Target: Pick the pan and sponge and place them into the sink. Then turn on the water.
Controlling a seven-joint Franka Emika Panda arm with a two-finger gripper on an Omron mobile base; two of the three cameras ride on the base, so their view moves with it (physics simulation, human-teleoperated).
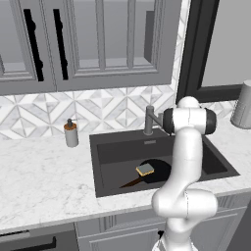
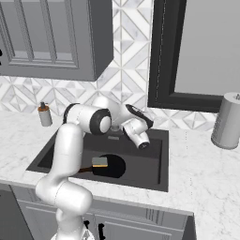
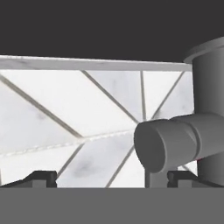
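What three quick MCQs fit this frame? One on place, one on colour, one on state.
1. Where is the sponge?
A. on the pan in the sink
B. beside the soap bottle
C. on the counter edge

2. What colour is the pan?
A. silver
B. red
C. black

3. How are the gripper jaws?
A. shut on the sponge
B. open, holding nothing
C. shut on the pan handle

Answers: 1 A, it lies on the pan inside the sink. 2 C, a black disc shows in both base views. 3 B, the tips stand wide apart by the faucet.

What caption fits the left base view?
Pan and sponge lie in the sink; arm raised toward the faucet, no water running.
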